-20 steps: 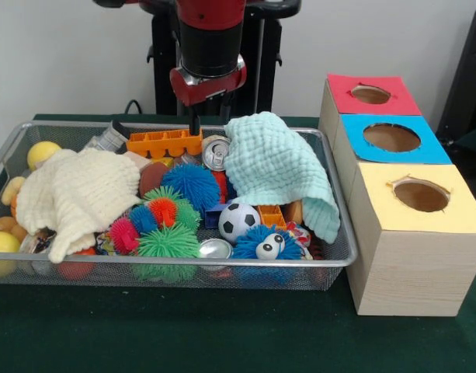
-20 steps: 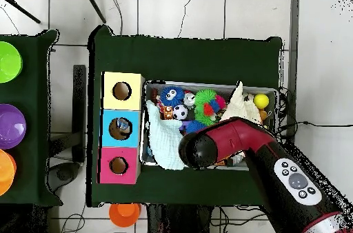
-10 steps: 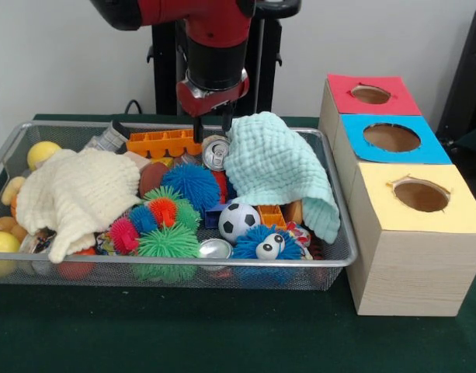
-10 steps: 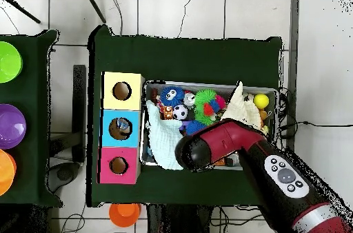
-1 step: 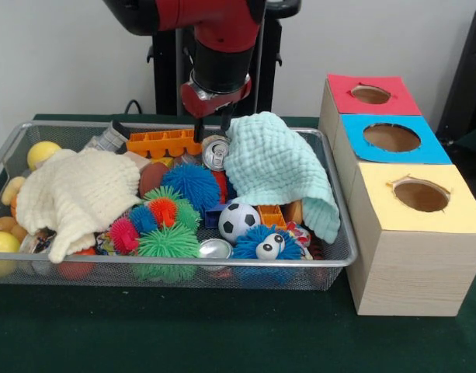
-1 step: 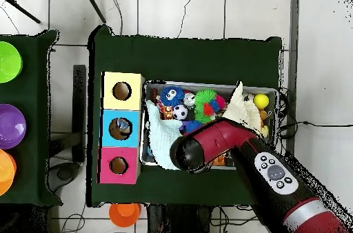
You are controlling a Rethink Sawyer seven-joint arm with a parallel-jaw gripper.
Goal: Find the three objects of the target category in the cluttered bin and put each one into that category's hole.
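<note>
A silver drink can point(image 5: 216, 153) lies tipped at the back of the wire bin point(image 5: 335, 255), between an orange block tray point(image 5: 165, 143) and a mint cloth point(image 5: 278, 169). My gripper point(image 5: 212, 129) hangs just above the can, open, one finger on each side of its top. A second can point(image 5: 215, 249) lies at the bin's front under the toys. In the overhead view the arm point(image 6: 207, 146) hides the gripper and the back of the bin.
Red point(image 5: 370, 95), blue point(image 5: 391, 137) and yellow point(image 5: 421, 194) hole boxes stand right of the bin. A cream cloth point(image 5: 78, 194), spiky balls point(image 5: 166, 214), a soccer ball point(image 5: 238, 221) and yellow balls point(image 5: 42, 152) crowd the bin. Coloured bowls point(image 6: 9, 116) sit at the overhead view's left edge.
The gripper has moved slightly down over the tipped can. Nothing in the bin has shifted.
</note>
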